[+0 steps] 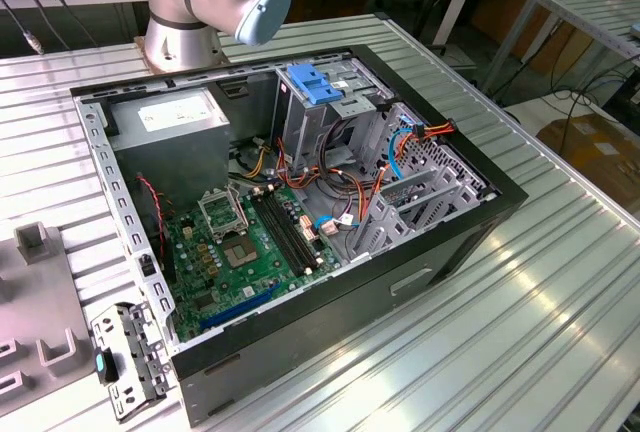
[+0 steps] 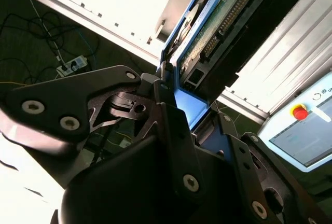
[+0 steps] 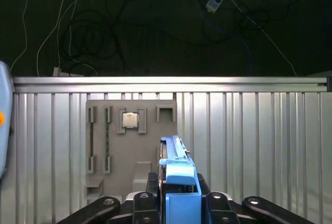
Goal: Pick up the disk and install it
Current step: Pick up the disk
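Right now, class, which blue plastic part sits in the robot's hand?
The blue plastic rail framing the flat rectangular disk, clamped in the hand in both wrist views. The other, a blue plastic latch, sits atop the metal drive cage.

Robotics lab or workshop: a robot arm's base point(image 1: 185, 37) stands upper left in the exterior view on a ribbed aluminium worktop point(image 1: 540, 332) beside an opened computer case point(image 1: 330, 327). Cables point(image 3: 88, 29) trail across the floor.

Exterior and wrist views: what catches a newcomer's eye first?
The open black computer case with its green motherboard dominates the ribbed metal table in the exterior view. In the first wrist view, the black gripper clamps the flat disk in blue plastic rails, with a grey fixture tray beyond it.
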### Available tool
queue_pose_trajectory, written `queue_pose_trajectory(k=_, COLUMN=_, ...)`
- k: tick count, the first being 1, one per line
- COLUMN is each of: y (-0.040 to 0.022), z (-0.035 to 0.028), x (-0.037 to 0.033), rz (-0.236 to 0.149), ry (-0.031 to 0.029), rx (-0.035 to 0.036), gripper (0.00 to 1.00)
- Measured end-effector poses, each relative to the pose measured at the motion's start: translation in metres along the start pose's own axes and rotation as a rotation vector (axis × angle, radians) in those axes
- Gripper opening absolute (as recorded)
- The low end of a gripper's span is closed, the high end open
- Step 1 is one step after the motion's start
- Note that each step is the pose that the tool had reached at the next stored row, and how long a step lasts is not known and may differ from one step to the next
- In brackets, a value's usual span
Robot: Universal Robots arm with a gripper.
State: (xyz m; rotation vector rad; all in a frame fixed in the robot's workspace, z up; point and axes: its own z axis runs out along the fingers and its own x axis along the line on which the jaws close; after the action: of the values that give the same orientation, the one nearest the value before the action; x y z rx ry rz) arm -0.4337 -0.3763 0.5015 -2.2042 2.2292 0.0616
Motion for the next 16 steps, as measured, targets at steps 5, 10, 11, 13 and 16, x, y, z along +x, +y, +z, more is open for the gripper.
queue_pose_trajectory(k=5, y=-0.0056, z=-0.0007, x=0.0001, rz=0.000, ry=0.0000, rx=-0.0003, gripper=0.37)
queue_pose_trajectory(k=10, y=-0.0126, z=-0.0009, x=0.0005, rz=0.000, ry=0.0000, rx=-0.0016, gripper=0.37)
queue_pose_trajectory(k=11, y=-0.0149, z=-0.0010, x=0.0006, rz=0.000, ry=0.0000, rx=-0.0019, gripper=0.37)
queue_pose_trajectory(k=13, y=-0.0183, z=-0.0010, x=0.0007, rz=0.000, ry=0.0000, rx=-0.0024, gripper=0.37)
queue_pose_trajectory(k=16, y=-0.0221, z=-0.0011, x=0.0009, rz=0.000, ry=0.0000, rx=-0.0029, gripper=0.37)
